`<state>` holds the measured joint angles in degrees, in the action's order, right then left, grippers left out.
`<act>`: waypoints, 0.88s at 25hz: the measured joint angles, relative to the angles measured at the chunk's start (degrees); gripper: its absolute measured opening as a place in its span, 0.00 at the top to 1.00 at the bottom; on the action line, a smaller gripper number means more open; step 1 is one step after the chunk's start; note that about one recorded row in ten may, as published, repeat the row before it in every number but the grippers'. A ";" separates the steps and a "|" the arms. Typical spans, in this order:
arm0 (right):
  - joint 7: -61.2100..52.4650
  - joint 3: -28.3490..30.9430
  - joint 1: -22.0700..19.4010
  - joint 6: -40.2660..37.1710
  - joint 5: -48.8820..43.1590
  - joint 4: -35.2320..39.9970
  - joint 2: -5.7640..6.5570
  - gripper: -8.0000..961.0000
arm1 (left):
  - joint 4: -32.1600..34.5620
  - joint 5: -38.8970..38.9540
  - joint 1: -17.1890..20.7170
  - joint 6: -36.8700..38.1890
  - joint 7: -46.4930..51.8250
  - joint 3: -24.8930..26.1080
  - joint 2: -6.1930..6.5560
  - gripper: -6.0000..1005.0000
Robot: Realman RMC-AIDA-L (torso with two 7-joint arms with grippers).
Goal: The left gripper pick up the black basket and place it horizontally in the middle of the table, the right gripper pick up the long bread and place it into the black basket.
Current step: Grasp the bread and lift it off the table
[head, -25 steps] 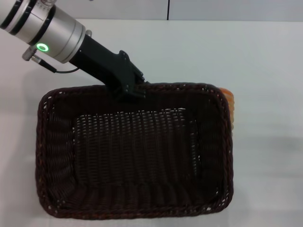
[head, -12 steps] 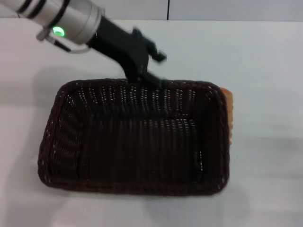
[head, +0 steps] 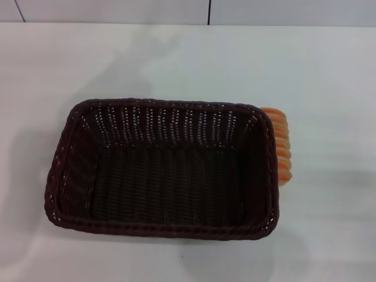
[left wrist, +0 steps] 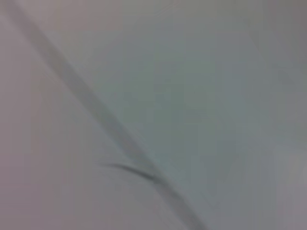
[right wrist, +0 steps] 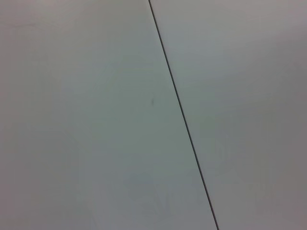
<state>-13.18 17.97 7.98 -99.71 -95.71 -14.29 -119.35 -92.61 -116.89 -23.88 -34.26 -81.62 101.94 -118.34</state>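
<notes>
The black basket [head: 164,170] lies flat and lengthwise across the middle of the white table [head: 329,82] in the head view, open side up and empty. The long bread [head: 281,147], tan with orange ridges, lies on the table right against the basket's right end, partly hidden by its rim. Neither gripper shows in any view. The left wrist view shows only a blurred pale surface with a dark line. The right wrist view shows a pale surface with a thin dark seam.
A faint shadow falls on the table [head: 129,64] behind the basket at the upper left. The table's far edge meets a wall with a dark vertical seam [head: 209,12].
My left gripper let go of the basket's far rim, rose and left the view to the upper left. The basket settled flat on the table, showing more of the bread.
</notes>
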 joint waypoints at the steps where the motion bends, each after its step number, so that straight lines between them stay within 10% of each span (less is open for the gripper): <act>1: 0.00 -0.09 -0.01 0.13 0.00 0.06 0.00 0.13 | -0.70 0.61 3.40 9.32 -1.98 -5.01 0.06 0.30; 6: 0.00 -1.62 0.51 2.47 0.00 0.58 0.06 0.13 | 10.24 -8.37 10.25 54.80 -0.40 -23.75 0.21 0.30; 11: 0.00 -4.14 2.15 6.86 0.01 1.88 0.15 0.13 | 31.37 -23.53 12.19 89.10 28.80 -25.05 0.23 0.30; 17: 0.00 -12.17 4.25 8.85 0.00 2.42 0.12 0.13 | 60.90 -31.09 8.35 99.33 78.78 -14.45 0.39 0.30; 22: 0.00 -18.27 7.05 14.23 0.00 1.42 0.00 0.13 | 73.07 -31.47 6.50 101.68 90.54 -12.99 0.08 0.30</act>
<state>-13.18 -0.30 15.03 -85.48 -95.71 -12.87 -119.36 -19.54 -148.35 -17.38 67.42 8.92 88.95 -118.27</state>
